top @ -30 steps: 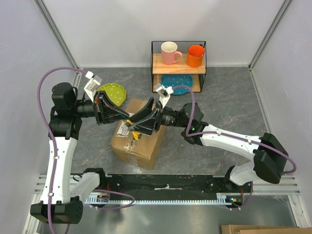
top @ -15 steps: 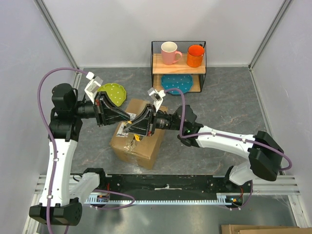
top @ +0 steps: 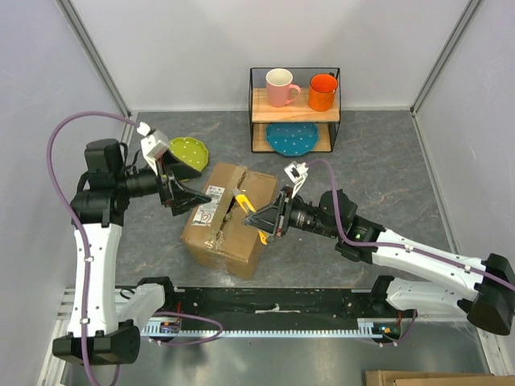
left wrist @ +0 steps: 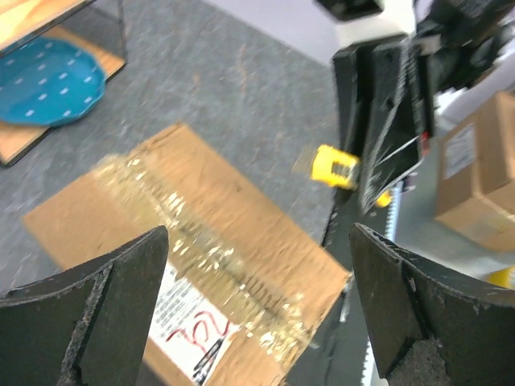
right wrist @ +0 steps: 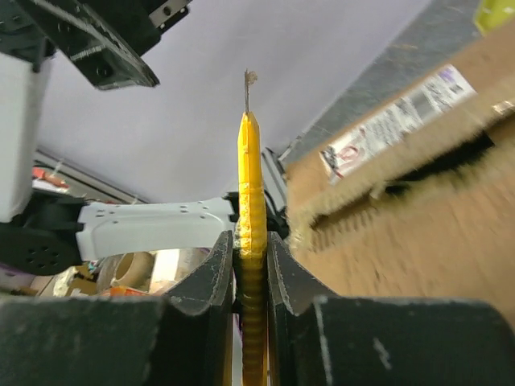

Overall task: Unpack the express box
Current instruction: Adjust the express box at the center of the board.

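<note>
I am holding my left fingers [left wrist: 113, 301] spread wide apart with nothing between them, the left gripper [top: 193, 198] hovering over the left part of the brown corrugated cardboard express box [top: 233, 240]. That box is sitting on the grey stone-patterned tabletop [top: 378, 173], near the middle and toward the near edge, turned at an angle to that edge. Seen from the left wrist, its top is facing the camera, with a strip of glossy clear tape [left wrist: 205, 269] running along the seam and a white label printed in red [left wrist: 189, 331] lying at the lower edge of the view. My right gripper [right wrist: 251, 238] is pinching a slim yellow plastic box cutter [right wrist: 252, 185], with the fingers narrowed against both of its flat sides and the thin blade tip pointing away from the wrist. In the overhead view the cutter is standing over the right part of the box top; I cannot tell whether the blade is touching the cardboard. The right wrist view is showing a dark gap in the cardboard beside a barcode label [right wrist: 394, 125]. A green dotted round plate [top: 187, 153] is lying behind the box. A black wire-frame shelf [top: 338, 108] is standing at the far side, carrying a pink mug [top: 280, 87], an orange mug [top: 322, 92] and, below them, a blue dotted plate [top: 291, 138].
</note>
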{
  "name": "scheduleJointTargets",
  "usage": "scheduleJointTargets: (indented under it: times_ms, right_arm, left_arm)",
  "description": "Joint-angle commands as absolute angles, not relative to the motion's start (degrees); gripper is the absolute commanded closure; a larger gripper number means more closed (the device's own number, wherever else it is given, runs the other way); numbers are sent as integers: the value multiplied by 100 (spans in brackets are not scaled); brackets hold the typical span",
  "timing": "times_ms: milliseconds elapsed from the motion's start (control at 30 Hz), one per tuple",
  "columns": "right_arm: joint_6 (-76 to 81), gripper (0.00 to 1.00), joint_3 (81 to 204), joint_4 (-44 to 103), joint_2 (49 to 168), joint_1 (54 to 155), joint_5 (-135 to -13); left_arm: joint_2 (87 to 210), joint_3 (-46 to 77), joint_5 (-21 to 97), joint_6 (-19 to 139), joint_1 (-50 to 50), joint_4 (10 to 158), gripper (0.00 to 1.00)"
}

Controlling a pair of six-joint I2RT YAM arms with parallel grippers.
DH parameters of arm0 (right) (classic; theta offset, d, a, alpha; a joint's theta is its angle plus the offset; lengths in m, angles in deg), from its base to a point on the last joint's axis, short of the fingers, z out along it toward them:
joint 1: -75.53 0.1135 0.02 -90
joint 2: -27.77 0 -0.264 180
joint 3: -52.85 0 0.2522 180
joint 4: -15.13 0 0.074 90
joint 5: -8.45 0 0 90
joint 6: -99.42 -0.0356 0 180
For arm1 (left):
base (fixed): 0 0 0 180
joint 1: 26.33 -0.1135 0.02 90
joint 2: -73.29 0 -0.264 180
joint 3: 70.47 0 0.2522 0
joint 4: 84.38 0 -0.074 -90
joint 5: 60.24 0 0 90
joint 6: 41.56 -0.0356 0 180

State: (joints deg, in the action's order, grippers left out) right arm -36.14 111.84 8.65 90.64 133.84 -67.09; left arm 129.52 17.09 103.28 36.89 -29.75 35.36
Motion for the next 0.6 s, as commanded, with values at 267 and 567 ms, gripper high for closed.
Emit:
scheduleJointTargets:
  times_ms: [267,567]
  right_arm:
    - [-3716,100,10678,2063,8244,13380,-8057]
    - [-3593,100,10616,3144,8147,13380,-10200]
  left_arm:
    - [11628,104,7365,-760,-2993,1815,2]
    - [11100,-520,5238,-1642,-3002,2165,5]
